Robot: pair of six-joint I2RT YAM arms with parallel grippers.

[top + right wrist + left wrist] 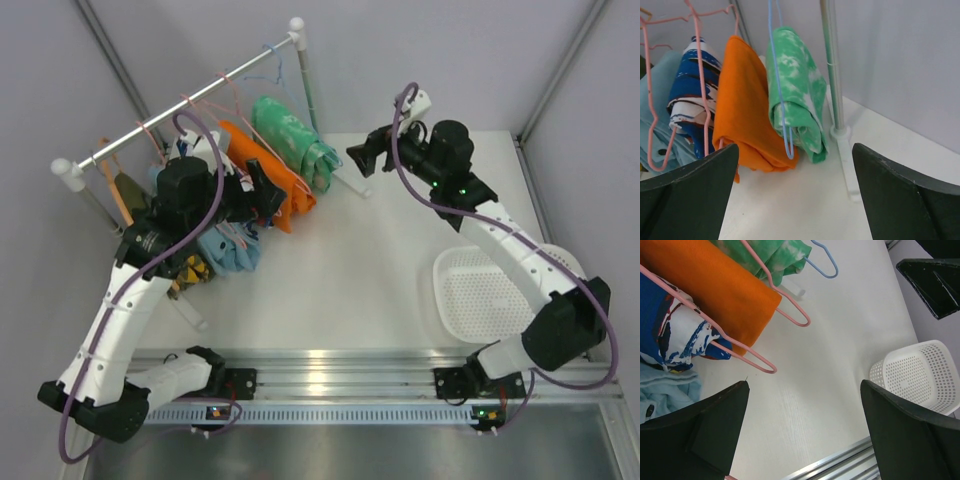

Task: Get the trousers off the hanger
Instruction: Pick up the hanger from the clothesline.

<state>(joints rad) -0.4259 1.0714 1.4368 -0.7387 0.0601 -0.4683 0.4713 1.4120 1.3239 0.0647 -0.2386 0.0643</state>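
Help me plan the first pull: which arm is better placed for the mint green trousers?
Right. The right arm's open fingers face the mint green trousers directly, nothing between; the left arm hovers nearer the orange trousers.

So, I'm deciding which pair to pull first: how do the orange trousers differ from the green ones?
The orange trousers are plain; the green trousers are mottled with white. The orange pair hangs on a pink hanger, the green on a blue hanger. The green pair hangs nearest the rack's post, the orange one place further in. Both hang folded over their hangers.
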